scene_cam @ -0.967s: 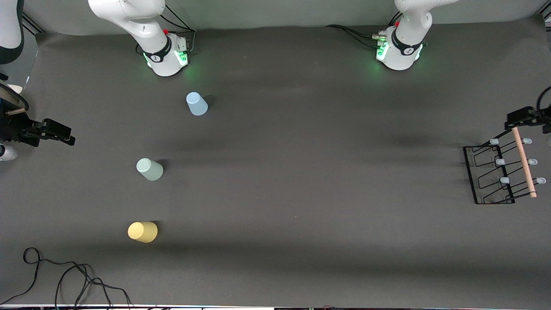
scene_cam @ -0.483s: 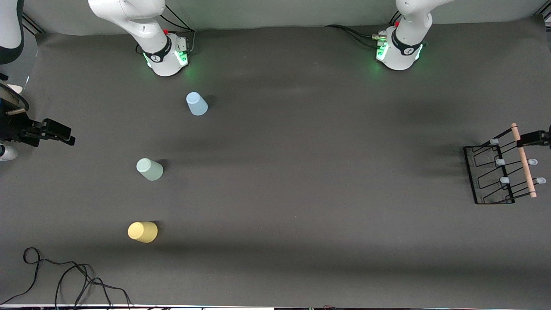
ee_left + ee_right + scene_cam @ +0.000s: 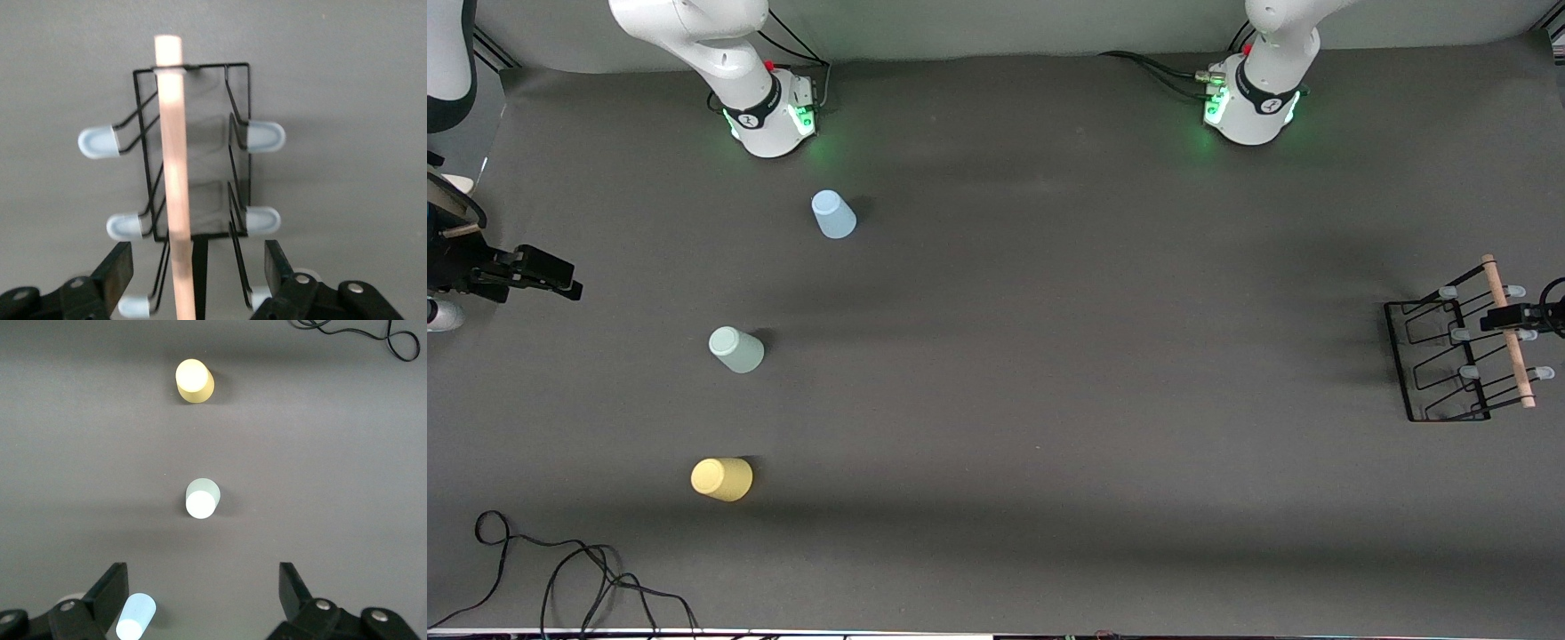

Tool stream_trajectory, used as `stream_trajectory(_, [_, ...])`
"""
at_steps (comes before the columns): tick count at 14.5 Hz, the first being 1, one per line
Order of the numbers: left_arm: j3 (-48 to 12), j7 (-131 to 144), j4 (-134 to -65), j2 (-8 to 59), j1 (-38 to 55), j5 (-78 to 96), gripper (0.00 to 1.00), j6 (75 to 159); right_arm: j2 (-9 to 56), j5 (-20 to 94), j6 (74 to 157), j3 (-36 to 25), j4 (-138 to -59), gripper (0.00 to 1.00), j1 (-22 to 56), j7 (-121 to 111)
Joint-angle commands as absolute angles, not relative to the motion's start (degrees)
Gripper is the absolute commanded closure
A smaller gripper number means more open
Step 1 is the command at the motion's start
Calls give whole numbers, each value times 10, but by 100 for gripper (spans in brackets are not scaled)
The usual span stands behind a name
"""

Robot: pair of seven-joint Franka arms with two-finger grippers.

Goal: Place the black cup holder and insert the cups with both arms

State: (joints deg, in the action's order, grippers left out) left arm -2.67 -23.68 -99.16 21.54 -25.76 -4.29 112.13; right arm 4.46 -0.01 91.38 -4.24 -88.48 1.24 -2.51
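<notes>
The rack point(image 3: 1449, 360) stands at the right edge of the front view, at the left arm's end of the counter point(image 3: 1049, 356). Its wooden rod point(image 3: 1508, 331) runs along the top, with pale-tipped pegs point(image 3: 1460, 335) on both sides.

The left hand point(image 3: 1513, 318) is over the middle of the rod. In the left wrist view its fingers point(image 3: 115, 270) stand apart, one on each side of the rod, with a gap on both sides; they are not clamped on it.

The three cups stand upside down toward the right arm's end, in the left half of the front view and well apart from one another. The blue cup point(image 3: 833, 214) is highest in the frame, nearest the right arm's base. The green cup point(image 3: 736, 348) is lower, and the yellow cup point(image 3: 721, 478) lowest, nearest the camera.

The right hand point(image 3: 560, 280) waits at the left edge of the front view, up in the air, its fingers point(image 3: 110, 590) wide apart and holding nothing. A black cable point(image 3: 560, 578) lies in the lower left corner.
</notes>
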Motion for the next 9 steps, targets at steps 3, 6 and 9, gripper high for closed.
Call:
stream_trajectory(3, [-33,-272,-993,230,-274,-49,41,1151,39,7,916,-47,-890,0,18,-18])
stream_trajectory(6, [-33,-272,-993,230,-273,-49,86,1151,39,8,916,-47,-890,0,20,-14])
stream_trajectory(9, [-33,-272,-993,230,-267,-49,100,1151,40,9,918,-47,-890,0,21,-15])
